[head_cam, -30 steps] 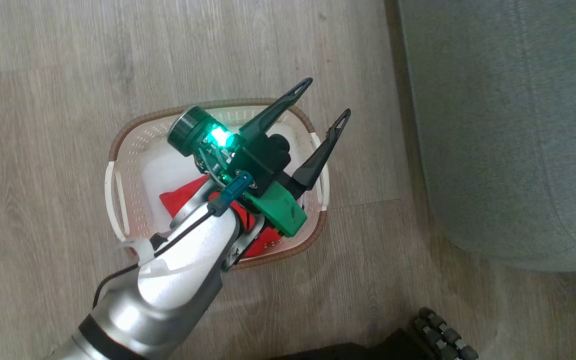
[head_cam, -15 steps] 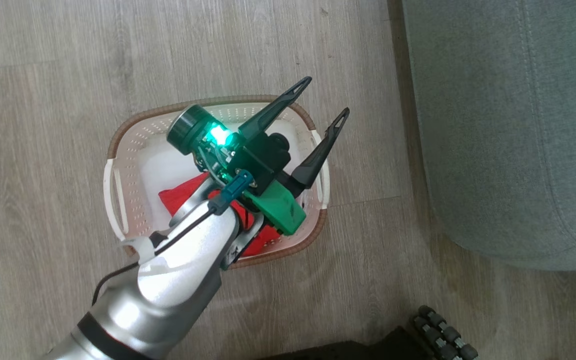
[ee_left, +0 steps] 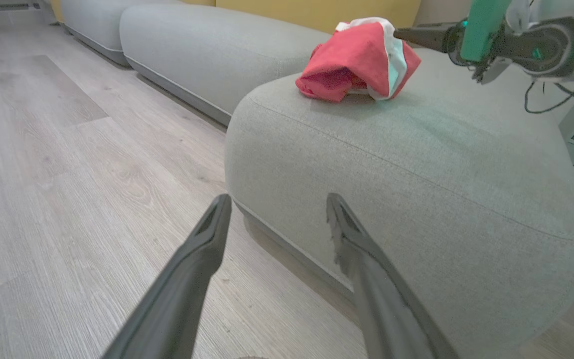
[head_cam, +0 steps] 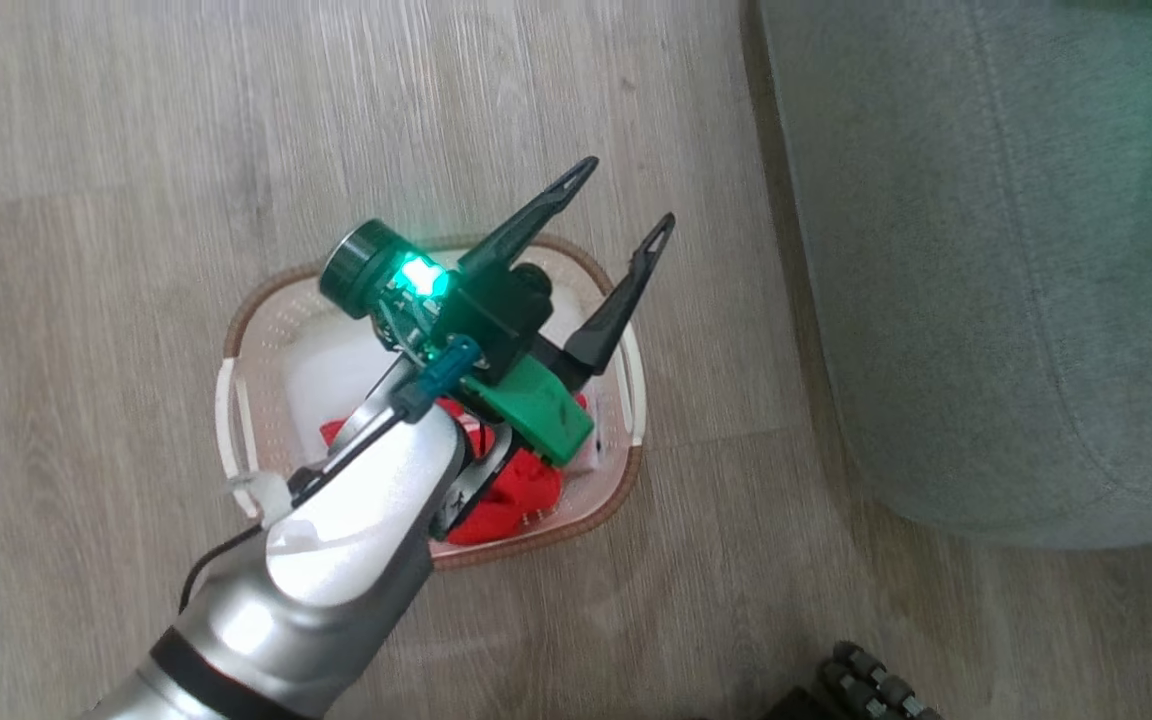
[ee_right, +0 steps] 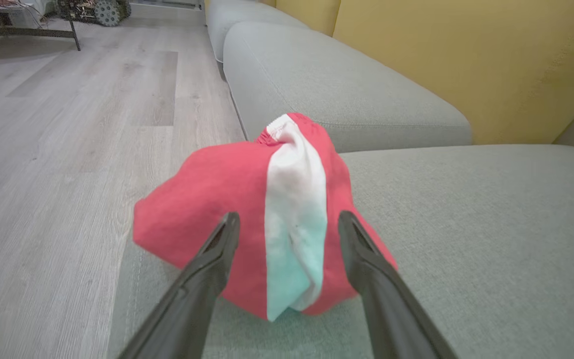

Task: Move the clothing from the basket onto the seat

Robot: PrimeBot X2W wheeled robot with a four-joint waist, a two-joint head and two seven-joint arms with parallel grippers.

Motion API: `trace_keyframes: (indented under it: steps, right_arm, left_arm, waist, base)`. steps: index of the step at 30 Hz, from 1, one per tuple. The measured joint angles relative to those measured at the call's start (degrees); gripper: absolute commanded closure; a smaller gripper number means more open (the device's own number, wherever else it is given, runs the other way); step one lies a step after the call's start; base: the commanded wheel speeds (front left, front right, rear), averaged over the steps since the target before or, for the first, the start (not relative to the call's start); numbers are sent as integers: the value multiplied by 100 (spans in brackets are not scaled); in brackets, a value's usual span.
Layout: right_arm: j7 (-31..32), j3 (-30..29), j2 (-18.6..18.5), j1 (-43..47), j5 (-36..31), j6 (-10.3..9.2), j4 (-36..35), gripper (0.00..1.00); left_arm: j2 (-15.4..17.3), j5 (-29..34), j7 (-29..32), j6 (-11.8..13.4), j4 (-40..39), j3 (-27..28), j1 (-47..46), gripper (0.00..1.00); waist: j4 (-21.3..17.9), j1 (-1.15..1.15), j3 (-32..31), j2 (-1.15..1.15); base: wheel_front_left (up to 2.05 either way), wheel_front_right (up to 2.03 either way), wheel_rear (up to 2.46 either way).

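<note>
Since a second ago the head camera has shifted: seat (head_cam: pixel 986 300) takes more of the frame, basket (head_cam: pixel 276 285) sits lower. The seat carries one red garment (ee_right: pixel 217 209), bunched on its top; second red garment (head_cam: pixel 506 505) lies in the basket. Both sets spread: right fingers (ee_right: pixel 202 279) either side of the seat garment, not pinching; left fingers (head_cam: pixel 536 215) empty, above the basket. Judgement: draw right fingers back clear without snagging fabric, then lower left onto a raised fold
</note>
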Motion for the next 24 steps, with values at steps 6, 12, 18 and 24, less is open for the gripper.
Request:
trace_keyframes:
  steps: [6, 12, 18, 24]
  right_arm:
    - [0, 501, -9, 570, 388, 0, -739, 0]
    - [0, 965, 8, 1220, 583, 0, -1461, 0]
    - [0, 1280, 223, 1884, 628, 0, -2082, 0]
    - [0, 1553, 619, 2471, 687, 0, -2605, 0]
  left_arm:
    - [-18, -226, -149, 96, 129, 143, 203, 0]
    - [-86, -468, -245, 274, 247, 448, 634, 0]
    - [-102, -497, -249, 489, 59, 1015, 1107, 0]
    - [-91, -494, -249, 676, -187, 1718, 1848, 0]
  waist:
    - [22, 0, -404, 0]
    - [139, 0, -938, 0]
    - [364, 0, -1458, 0]
    - [607, -1, -1884, 0]
  base:
    - [0, 0, 0]
    - [0, 0, 0]
    - [0, 0, 0]
    - [0, 0, 0]
